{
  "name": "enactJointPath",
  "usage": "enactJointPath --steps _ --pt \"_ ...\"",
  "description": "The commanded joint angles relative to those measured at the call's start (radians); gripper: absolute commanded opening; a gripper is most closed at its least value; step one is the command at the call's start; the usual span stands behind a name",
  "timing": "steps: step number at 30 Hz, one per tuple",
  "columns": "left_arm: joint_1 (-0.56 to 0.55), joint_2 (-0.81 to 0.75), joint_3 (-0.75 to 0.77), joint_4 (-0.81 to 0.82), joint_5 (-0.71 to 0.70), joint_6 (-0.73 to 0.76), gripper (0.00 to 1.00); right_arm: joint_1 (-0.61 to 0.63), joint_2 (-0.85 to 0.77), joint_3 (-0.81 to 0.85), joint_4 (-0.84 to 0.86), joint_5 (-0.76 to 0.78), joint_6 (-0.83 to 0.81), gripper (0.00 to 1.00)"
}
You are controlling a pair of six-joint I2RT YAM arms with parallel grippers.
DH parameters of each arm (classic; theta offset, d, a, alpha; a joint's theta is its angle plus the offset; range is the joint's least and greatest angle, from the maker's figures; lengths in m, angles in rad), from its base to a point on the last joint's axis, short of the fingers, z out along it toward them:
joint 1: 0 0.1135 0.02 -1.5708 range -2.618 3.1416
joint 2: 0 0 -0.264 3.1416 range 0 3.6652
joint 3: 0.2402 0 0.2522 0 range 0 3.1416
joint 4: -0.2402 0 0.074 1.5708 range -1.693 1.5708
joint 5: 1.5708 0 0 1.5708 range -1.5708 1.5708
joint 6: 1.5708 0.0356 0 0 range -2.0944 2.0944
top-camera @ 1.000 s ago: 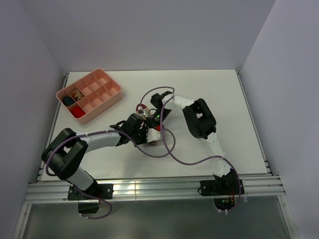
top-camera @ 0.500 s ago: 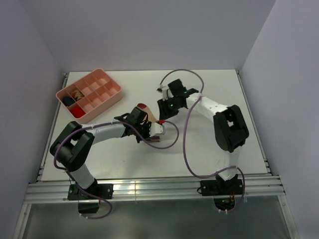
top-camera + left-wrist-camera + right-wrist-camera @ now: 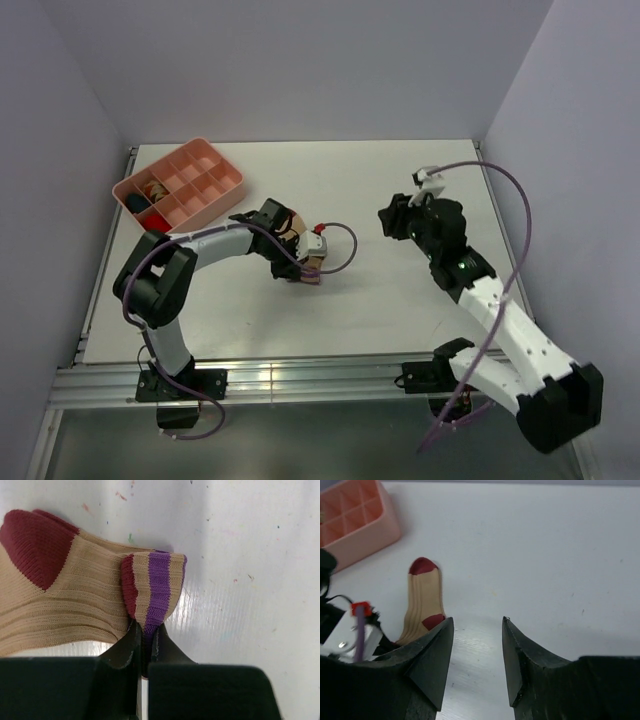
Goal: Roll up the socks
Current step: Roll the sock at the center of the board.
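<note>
Tan sock (image 3: pixel 75 600) flat on surface (image 3: pixel 250 580), right of pink tray (image 3: pixel 215 213). Left hand (image 3: pixel 145 630) low, arm stretched rightward past tray, clamped on striped cuff (image 3: pixel 152 587). Right hand (image 3: pixel 477 622) farther right of tray, above surface, spread apart, aimed toward sock.

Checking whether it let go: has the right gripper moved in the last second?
Yes. The right gripper has swung rightward, farther from the pink tray, and now stands clear of the tan sock.

Bright even light, soft shadows, slight glare
</note>
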Motion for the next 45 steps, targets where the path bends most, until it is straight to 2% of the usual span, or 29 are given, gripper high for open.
enactJointPath --steps 1,5,10,20,24,25,26,27,28,29,30,32,33,35,39,45 --pt "0.032 0.021 0.033 -0.079 0.08 0.006 0.0 0.064 -0.161 -0.086 0.122 0.048 -0.042 0.51" --pt "0.043 0.069 0.08 -0.123 0.105 -0.012 0.0 0.244 -0.215 -0.146 0.115 0.123 -0.122 0.51" --pt "0.058 0.061 0.068 -0.098 0.11 -0.055 0.0 0.442 -0.164 -0.166 0.118 0.186 -0.159 0.51" --pt "0.076 0.09 0.076 -0.105 0.091 -0.092 0.0 0.667 0.022 -0.173 0.197 0.312 -0.243 0.53" --pt "0.087 0.113 0.097 -0.133 0.093 -0.086 0.0 0.788 -0.053 -0.259 0.285 0.541 -0.209 0.53" --pt "0.089 0.115 0.097 -0.134 0.093 -0.085 0.0 0.802 -0.124 -0.303 0.308 0.656 -0.202 0.54" --pt "0.09 0.115 0.096 -0.136 0.088 -0.086 0.0 0.808 -0.168 -0.323 0.342 0.671 -0.171 0.57" --pt "0.09 0.115 0.094 -0.128 0.079 -0.088 0.0 0.808 -0.207 -0.343 0.366 0.662 -0.183 0.66" --pt "0.092 0.115 0.094 -0.125 0.073 -0.092 0.0 0.806 -0.266 -0.365 0.398 0.621 -0.189 0.72" --pt "0.093 0.116 0.106 -0.128 0.073 -0.095 0.0 0.808 -0.28 -0.4 0.441 0.593 -0.236 0.8" --pt "0.096 0.122 0.116 -0.131 0.08 -0.098 0.0 0.806 -0.281 -0.405 0.449 0.565 -0.249 0.92" --pt "0.107 0.142 0.146 -0.148 0.082 -0.103 0.0 0.803 -0.223 -0.365 0.384 0.501 -0.267 0.92" --pt "0.11 0.148 0.154 -0.157 0.082 -0.102 0.0 0.805 -0.19 -0.345 0.359 0.481 -0.275 0.87" --pt "0.118 0.168 0.171 -0.16 0.07 -0.109 0.0 0.805 -0.078 -0.302 0.333 0.432 -0.294 0.85" --pt "0.129 0.19 0.186 -0.172 0.08 -0.115 0.0 0.805 0.096 -0.284 0.391 0.367 -0.359 0.84" --pt "0.142 0.202 0.209 -0.189 0.085 -0.12 0.0 0.803 0.355 -0.196 0.455 0.379 -0.459 0.82"
